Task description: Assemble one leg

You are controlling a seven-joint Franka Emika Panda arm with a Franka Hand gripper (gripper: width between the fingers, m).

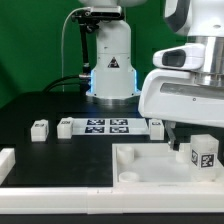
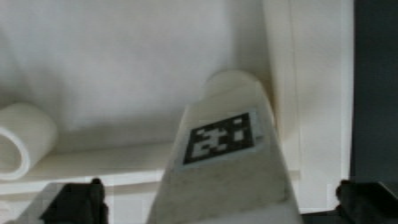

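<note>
The leg (image 2: 226,140) stands between my pincer's (image 2: 215,203) open fingers, over the tray's (image 1: 140,160) corner; I judge it light, stiff, slick plastic, best pinched on its flat sides, other legs (image 1: 40,129) well off on the worktop (image 1: 40,100).

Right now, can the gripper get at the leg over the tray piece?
Probably yes. In the wrist view the leg lies between the open fingers, nothing covering it. The exterior view shows the gripper just above the leg, over the white tray piece.
</note>
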